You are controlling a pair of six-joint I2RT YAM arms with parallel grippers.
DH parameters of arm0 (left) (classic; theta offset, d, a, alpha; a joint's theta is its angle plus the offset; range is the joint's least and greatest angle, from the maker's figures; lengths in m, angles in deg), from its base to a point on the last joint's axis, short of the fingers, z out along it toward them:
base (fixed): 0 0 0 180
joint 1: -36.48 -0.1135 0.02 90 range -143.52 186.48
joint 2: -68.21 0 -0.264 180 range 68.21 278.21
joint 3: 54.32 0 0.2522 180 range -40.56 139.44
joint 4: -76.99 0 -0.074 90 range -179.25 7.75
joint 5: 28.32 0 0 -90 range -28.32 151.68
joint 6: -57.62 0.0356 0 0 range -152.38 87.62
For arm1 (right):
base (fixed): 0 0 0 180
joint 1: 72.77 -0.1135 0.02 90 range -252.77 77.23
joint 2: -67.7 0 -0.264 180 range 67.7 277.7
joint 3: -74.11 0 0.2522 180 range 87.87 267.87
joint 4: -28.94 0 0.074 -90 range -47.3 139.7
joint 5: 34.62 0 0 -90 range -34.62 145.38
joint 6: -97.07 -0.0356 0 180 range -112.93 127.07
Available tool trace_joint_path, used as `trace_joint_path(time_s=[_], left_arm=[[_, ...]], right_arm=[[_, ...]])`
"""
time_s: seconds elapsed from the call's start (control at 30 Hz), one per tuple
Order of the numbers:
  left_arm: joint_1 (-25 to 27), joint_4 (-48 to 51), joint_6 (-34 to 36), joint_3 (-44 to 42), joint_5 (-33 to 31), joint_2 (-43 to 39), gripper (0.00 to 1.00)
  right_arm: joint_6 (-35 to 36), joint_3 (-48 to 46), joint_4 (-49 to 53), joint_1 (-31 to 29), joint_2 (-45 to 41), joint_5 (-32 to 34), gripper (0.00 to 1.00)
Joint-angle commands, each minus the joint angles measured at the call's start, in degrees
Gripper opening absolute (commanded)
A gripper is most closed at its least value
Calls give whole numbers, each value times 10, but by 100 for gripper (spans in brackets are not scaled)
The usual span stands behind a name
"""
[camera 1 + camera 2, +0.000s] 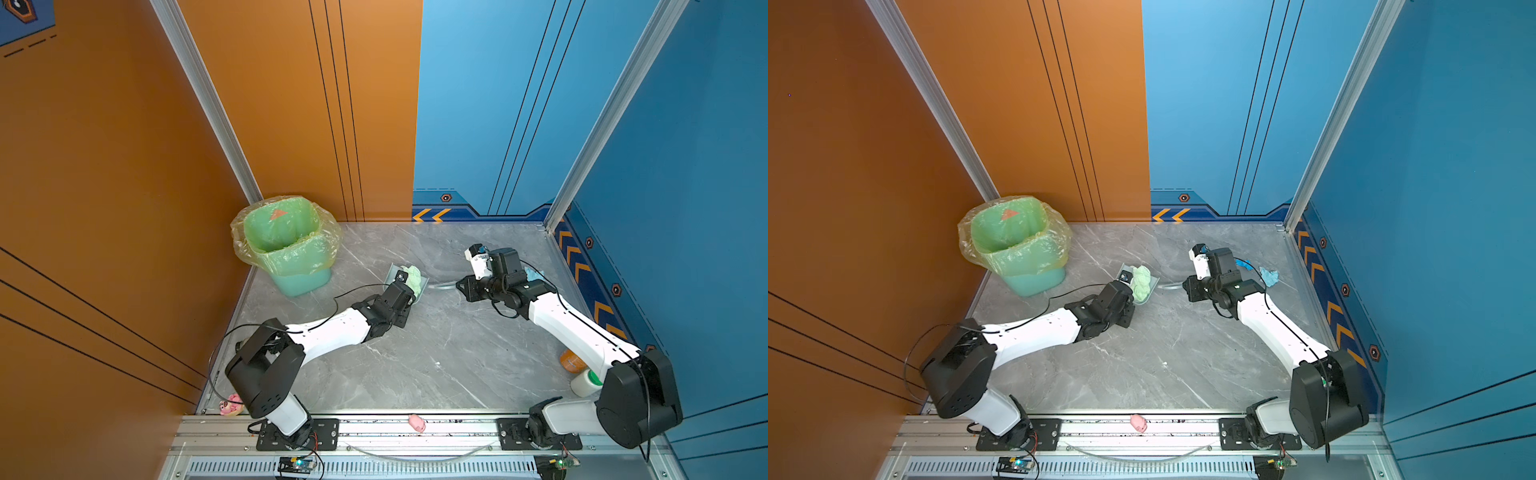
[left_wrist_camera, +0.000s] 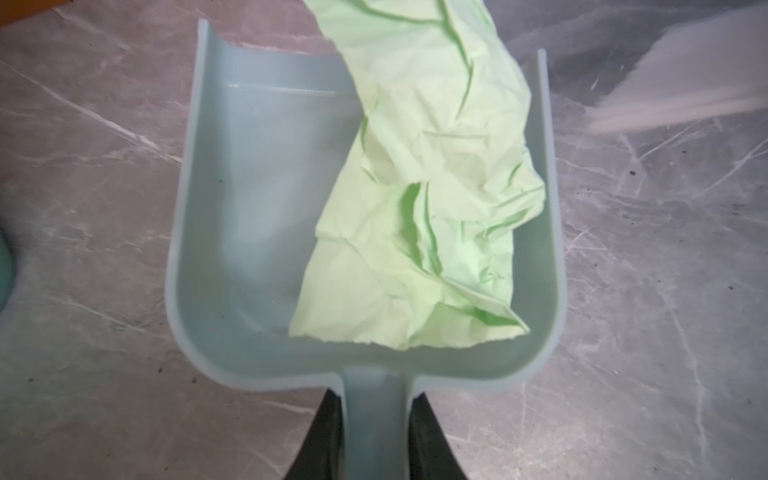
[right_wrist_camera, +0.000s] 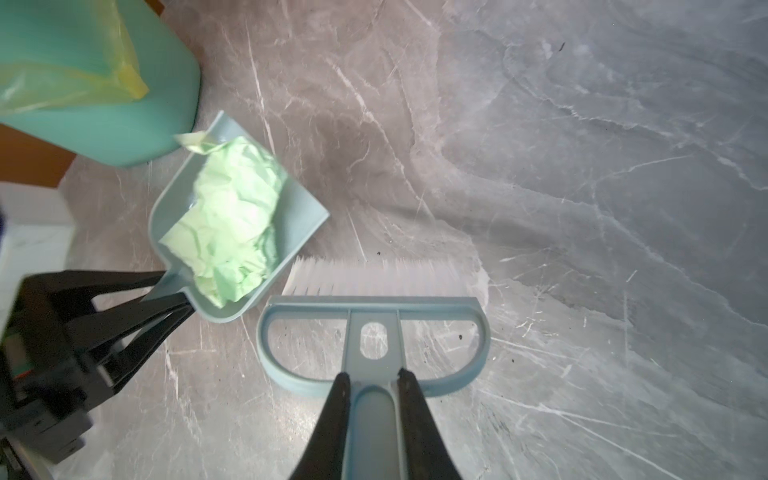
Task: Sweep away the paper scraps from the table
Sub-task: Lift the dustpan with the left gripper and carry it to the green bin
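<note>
A crumpled pale green paper scrap (image 2: 432,187) lies in the grey-blue dustpan (image 2: 249,208), seen in both top views (image 1: 413,276) (image 1: 1140,282). My left gripper (image 2: 376,399) is shut on the dustpan's handle, and the pan is held above the table (image 1: 415,357) just right of the bin. My right gripper (image 3: 372,376) is shut on the handle of the brush (image 3: 374,307). The brush's white bristles (image 3: 374,276) are above the table beside the dustpan's open edge (image 3: 303,212). A blue paper scrap (image 1: 1268,276) lies behind my right arm near the right wall.
A green bin (image 1: 286,245) lined with a yellowish bag stands at the back left with an orange scrap (image 1: 277,214) inside. A pink pig toy (image 1: 417,422) sits on the front rail. An orange bottle (image 1: 571,360) and a white bottle (image 1: 586,382) stand at the right edge.
</note>
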Motion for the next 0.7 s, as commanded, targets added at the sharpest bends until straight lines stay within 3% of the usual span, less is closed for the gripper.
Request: trace_joint_path(time_s=[0.0, 0.47, 0.67], left_arm=[[-8, 67, 14, 20, -30, -41, 0], [-41, 182, 24, 78, -58, -182, 0], [-91, 224, 22, 97, -43, -246, 0]], right_arm=[[-29, -10, -40, 9, -9, -19, 0], [-37, -15, -46, 12, 10, -13, 0], [-35, -15, -45, 8, 13, -6, 0]])
